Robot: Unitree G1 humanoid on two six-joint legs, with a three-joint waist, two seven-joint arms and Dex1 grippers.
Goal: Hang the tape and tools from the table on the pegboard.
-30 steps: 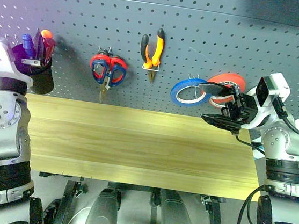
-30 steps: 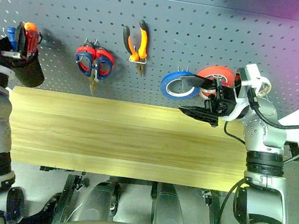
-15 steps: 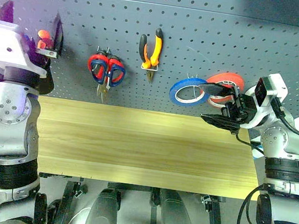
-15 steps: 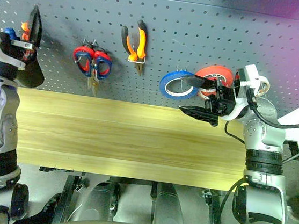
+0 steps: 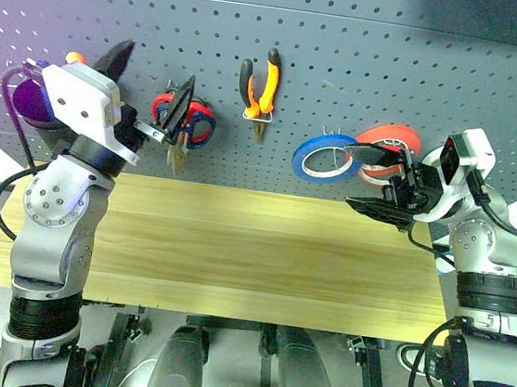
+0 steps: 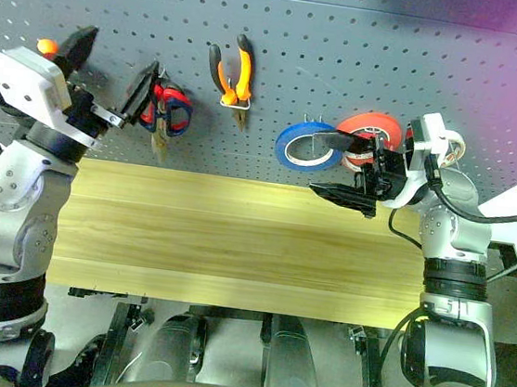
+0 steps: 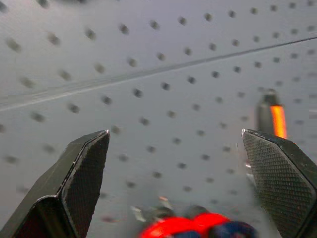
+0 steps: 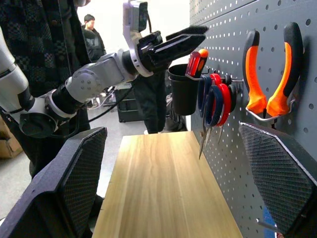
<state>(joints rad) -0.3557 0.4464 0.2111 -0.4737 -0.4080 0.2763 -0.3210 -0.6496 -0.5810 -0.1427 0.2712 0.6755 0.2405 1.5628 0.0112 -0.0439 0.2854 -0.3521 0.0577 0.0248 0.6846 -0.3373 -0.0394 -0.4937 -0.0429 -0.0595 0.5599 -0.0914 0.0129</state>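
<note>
Left gripper [image 5: 149, 92]: swung rightward along the pegboard [image 5: 366, 66] since a second ago, now just before the scissors [image 5: 189, 125]; fingers spread wide, nothing held.
Scissors: hung left of centre, blades down, long axis vertical.
Pliers [image 5: 261, 86]: hung at centre, handles up, nose down.
Tape [image 5: 324, 158]: hung right of centre, on its hook.
Right gripper [image 5: 372, 178]: unmoved, jaws apart, empty, beside the tape.
Table [image 5: 234, 247]: bare.
</note>
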